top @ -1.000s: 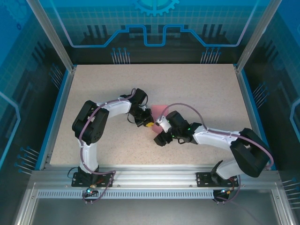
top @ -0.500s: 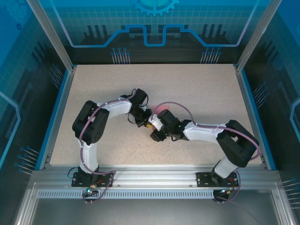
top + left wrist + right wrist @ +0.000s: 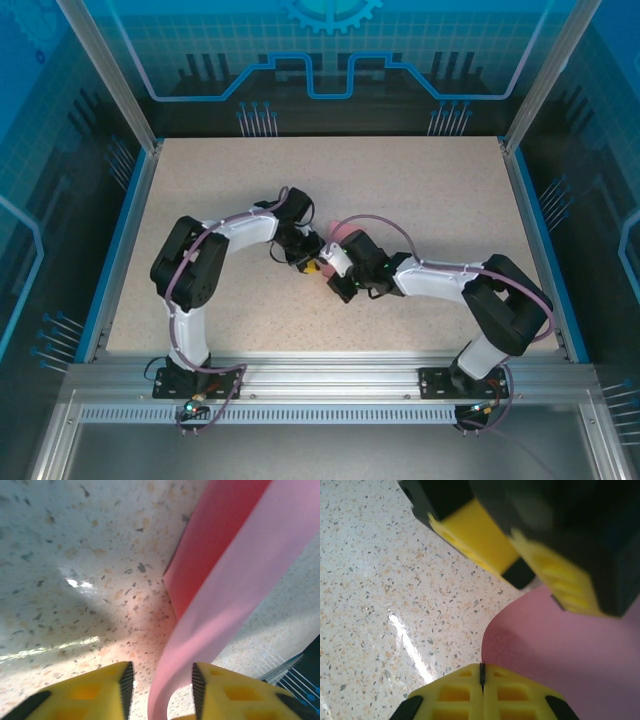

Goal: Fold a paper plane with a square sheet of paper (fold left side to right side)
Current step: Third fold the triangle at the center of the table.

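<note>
The two arms meet in the middle of the speckled table (image 3: 420,190), their tips almost touching. The pink paper (image 3: 240,570) lies there, just behind where they meet, and most of it is hidden under the arms from above.

The left gripper (image 3: 161,680) has its yellow fingers (image 3: 85,692) partly apart. One edge of the pink paper is lifted off the table and runs down into the gap between them. It sits close to one finger, and there is bare space next to the other finger. So the fingers are not squeezing the paper. Behind the lifted edge, a darker pink part of the paper stands up from the table.

The right gripper (image 3: 481,672) has its two yellow fingers pressed tight together, with only a thin dark line between them. The curved edge of the pink paper comes right up to their tips. I cannot tell if a bit of paper is caught there. The left gripper hangs just above it.
</note>
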`<state>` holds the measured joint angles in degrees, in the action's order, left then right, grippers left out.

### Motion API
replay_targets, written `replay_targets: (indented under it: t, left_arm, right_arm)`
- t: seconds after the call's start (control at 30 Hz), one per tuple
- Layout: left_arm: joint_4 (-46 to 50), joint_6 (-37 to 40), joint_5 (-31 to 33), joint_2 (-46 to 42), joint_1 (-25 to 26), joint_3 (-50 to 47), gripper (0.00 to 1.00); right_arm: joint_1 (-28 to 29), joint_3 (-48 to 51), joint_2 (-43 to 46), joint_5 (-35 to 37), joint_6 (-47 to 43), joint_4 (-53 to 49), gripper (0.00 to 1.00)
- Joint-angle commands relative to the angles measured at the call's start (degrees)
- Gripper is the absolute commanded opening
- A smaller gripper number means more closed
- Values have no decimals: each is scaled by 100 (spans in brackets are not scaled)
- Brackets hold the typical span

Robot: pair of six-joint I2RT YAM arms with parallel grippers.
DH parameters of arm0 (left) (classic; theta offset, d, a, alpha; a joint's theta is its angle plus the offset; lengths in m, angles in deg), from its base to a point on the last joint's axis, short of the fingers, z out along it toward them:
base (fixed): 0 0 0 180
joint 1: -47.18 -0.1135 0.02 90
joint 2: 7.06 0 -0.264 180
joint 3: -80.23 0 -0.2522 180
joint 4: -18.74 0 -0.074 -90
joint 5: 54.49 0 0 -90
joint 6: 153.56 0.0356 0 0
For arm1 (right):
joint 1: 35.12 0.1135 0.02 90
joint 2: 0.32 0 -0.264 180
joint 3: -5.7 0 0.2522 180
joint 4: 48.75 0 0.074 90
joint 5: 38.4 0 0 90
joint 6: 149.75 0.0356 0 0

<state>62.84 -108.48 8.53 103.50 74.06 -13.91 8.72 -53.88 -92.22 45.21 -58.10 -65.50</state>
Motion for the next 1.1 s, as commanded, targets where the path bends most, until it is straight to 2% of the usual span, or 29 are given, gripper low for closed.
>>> replay_targets:
  t: [0.0, 0.1, 0.23, 0.37, 0.57, 0.73, 1.07]
  left_arm:
    - [332, 362, 211, -552, -181, 6, 44]
    - [349, 543, 217, -645, -313, 28, 42]
    - [291, 882, -42, -336, -308, 428, 28]
    - [321, 1118, -342, 251, -172, 1056, 21]
    - [668, 1380, -427, 1229, 81, 2165, 19]
    - [848, 1507, -427, 1734, 139, 2669, 18]
    - [975, 1671, -170, 2179, 151, 2574, 15]
  right_arm:
    - [-220, 88, 143, -545, 52, -79, 0]
    - [-356, 156, 163, -867, 142, 3, 0]
    - [-453, 142, 89, -1188, 225, 29, 0]
    - [-570, 109, -56, -1461, 348, 60, 0]
    - [-674, 78, -216, -1734, 477, 114, 0]
    - [-722, 49, -276, -1755, 528, 96, 0]
    - [-901, -32, -294, -1496, 677, -113, 0]
